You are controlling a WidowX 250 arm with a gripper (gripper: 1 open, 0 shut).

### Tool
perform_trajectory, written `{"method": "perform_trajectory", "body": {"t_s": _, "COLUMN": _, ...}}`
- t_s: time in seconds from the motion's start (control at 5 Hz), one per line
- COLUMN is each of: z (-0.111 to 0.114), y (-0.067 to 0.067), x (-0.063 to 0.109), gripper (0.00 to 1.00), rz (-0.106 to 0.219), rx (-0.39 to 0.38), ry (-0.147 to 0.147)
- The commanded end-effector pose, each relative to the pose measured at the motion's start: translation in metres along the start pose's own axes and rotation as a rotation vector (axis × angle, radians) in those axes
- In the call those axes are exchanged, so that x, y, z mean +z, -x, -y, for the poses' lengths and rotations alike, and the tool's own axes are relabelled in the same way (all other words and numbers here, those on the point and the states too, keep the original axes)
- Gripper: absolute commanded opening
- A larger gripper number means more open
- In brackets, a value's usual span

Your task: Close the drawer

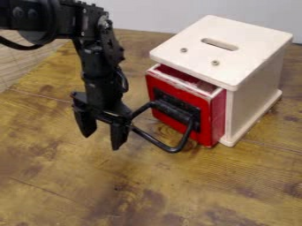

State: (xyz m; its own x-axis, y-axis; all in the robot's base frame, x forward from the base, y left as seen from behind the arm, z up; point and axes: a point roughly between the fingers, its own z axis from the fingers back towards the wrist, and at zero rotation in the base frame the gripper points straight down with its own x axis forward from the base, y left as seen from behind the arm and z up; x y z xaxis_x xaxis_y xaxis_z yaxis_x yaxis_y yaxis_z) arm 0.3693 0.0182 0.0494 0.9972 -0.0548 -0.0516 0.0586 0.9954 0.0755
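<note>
The red drawer (183,101) sticks a short way out of the cream box (232,66), showing a thin strip of pale wood at its top. A black bracket and a large black rounded loop handle (160,130) hang off its front. My black gripper (101,131) is open, fingers pointing down to the table, just left of the handle. The right finger (119,132) stands at the loop's left end; I cannot tell if it touches. Nothing is held.
The cream box with a slotted top stands on a worn wooden table (71,190). A pale woven surface (18,66) lies at the far left edge. My arm (88,44) reaches in from the upper left.
</note>
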Motion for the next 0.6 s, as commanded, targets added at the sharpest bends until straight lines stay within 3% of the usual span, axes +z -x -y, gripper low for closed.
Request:
{"method": "perform_trajectory", "body": {"t_s": 0.0, "z": 0.0097, "y": -0.0071, "x": 0.0178, "gripper": 1.0, "rz": 0.059, "rx": 0.017, "ry": 0.006}}
{"method": "perform_trajectory", "body": {"t_s": 0.4, "z": 0.0148, "y": -0.0085, "x": 0.0165, "gripper": 1.0, "rz": 0.053, "rx": 0.044, "ry": 0.017}}
